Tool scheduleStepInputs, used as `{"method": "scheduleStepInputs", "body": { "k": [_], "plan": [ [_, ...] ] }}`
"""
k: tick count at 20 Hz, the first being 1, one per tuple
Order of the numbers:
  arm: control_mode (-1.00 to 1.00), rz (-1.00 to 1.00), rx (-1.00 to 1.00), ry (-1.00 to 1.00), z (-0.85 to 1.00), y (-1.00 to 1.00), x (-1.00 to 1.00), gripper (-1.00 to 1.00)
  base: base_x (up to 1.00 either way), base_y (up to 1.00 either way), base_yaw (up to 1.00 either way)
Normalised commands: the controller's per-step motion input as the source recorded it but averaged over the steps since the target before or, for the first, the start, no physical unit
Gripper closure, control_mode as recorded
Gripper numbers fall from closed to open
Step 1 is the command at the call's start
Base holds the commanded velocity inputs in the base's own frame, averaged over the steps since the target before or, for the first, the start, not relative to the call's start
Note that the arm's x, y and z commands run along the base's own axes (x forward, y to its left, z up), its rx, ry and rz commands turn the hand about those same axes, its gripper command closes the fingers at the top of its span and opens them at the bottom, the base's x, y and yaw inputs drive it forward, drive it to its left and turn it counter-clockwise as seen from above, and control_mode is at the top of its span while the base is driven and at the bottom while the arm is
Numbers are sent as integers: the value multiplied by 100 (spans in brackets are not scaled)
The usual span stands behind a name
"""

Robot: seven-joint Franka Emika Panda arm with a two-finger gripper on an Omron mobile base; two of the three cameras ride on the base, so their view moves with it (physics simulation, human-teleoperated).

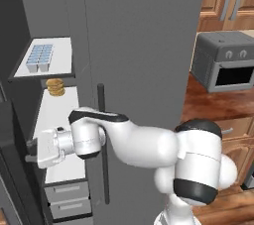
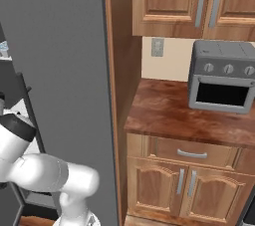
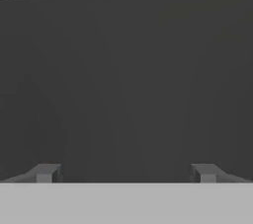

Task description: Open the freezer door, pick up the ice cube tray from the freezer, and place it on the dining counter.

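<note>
White arm links rise from the lower right of the left base view and reach left into the open freezer [image 1: 54, 120], where the gripper [image 1: 31, 150] sits low, near the front edge of the lower white shelf [image 1: 59, 115]. Its jaws are spread wide and released, with nothing between them; in the hand view the two fingertips [image 3: 45, 172] stand far apart before a flat dark grey surface. On the upper shelf [image 1: 62, 63] the ice cube tray [image 1: 39, 56] rests toward the left side, well above the gripper. A stack of round golden-brown food [image 1: 55, 87] lies at the back of the lower shelf. Two grey drawers [image 1: 67, 199] sit below. The plain grey door [image 1: 144, 70] with its dark bar handle [image 1: 102, 142] stands closed just right of the compartment. A toaster oven [image 2: 224, 76] stands on the wood-topped cabinet [image 2: 169, 113] to the right
</note>
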Motion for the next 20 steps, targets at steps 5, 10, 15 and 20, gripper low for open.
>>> {"method": "scheduleStepInputs", "body": {
  "k": [5, 10, 15, 20],
  "plan": [
    [-100, 0, -4, 0, -2, 90, 0, -100, 0, 0, 0],
    [-100, -1, 0, 0, 0, 16, 0, -100, 0, 0, 0],
    [-100, -7, 0, 2, 0, -96, -10, -100, 0, 0, 0],
    [-100, -4, 1, 4, 2, -100, -22, -100, 0, 0, 0]
  ]
}}
